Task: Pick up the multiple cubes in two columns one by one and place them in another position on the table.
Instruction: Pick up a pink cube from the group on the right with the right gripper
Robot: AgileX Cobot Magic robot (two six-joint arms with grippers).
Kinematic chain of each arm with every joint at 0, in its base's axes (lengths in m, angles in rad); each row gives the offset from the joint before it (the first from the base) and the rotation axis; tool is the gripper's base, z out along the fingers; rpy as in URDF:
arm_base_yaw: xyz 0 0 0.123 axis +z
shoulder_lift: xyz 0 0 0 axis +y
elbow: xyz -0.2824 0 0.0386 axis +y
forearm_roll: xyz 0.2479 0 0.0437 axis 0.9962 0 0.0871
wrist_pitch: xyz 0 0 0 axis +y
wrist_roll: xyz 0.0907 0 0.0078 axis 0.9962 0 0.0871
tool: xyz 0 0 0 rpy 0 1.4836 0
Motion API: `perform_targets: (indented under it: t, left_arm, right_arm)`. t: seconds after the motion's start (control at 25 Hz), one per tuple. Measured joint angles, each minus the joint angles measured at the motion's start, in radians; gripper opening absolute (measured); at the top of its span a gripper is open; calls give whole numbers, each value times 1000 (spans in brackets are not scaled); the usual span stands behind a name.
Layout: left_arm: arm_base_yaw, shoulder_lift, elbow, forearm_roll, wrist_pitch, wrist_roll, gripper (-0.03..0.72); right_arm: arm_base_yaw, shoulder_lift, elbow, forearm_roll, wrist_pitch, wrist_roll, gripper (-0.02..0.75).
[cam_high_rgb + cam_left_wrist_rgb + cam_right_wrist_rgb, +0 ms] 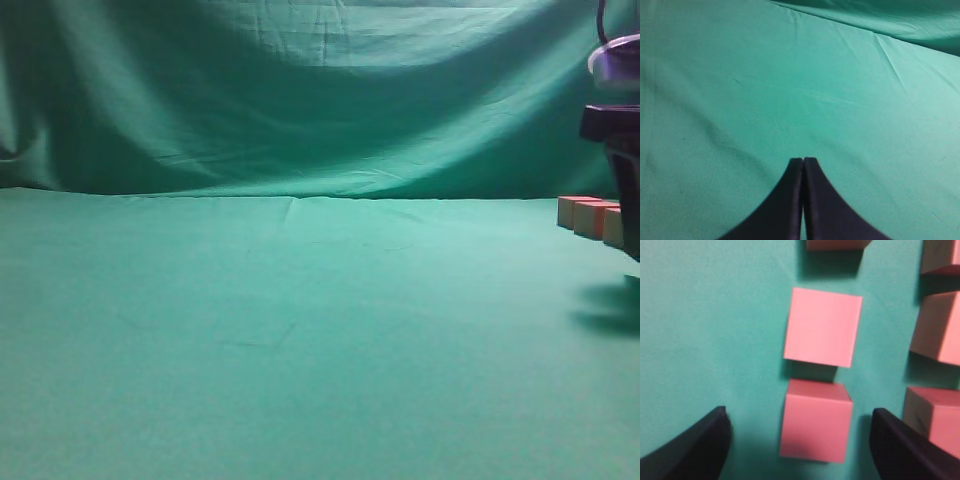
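Seen from the right wrist, several pink-red cubes lie in two columns on the green table. The nearest cube of the left column sits between the fingers of my right gripper, which is open, with green cloth showing on both sides of the cube. Another cube lies just beyond it, and the right column runs along the frame's edge. In the exterior view three cubes show at the far right, partly behind the right arm. My left gripper is shut on nothing above bare cloth.
The green table stretches wide to the left of the cubes in the exterior view. A draped green curtain closes off the back. The right arm's shadow falls on the cloth near the right edge.
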Motion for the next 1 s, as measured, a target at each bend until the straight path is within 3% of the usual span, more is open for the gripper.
perform_targets:
  t: [0.12,0.2,0.28,0.32,0.36,0.56,0.72,0.84,1.0]
  left_arm:
    - [0,0,0,0,0,0,0]
    - [0,0,0,0,0,0,0]
    - [0,0,0,0,0,0,0]
    - [0,0,0,0,0,0,0]
    - [0,0,0,0,0,0,0]
    - [0,0,0,0,0,0,0]
    - [0,0,0,0,0,0,0]
    - [0,0,0,0,0,0,0]
    - [0,0,0,0,0,0,0]
  right_arm:
    - [0,20,0,0,-11,0,526]
    - [0,24,0,0,-15,1,424]
    - [0,25,-2,0,-16,2,379]
    - [0,26,-2,0,-17,3,264]
    - [0,26,-2,0,-15,3,249]
    - [0,27,-14,-2,26,3,258]
    - [0,28,-98,29,206,-27,258]
    - [0,28,-191,106,348,-130,258]
    - [0,28,-300,260,424,-297,258]
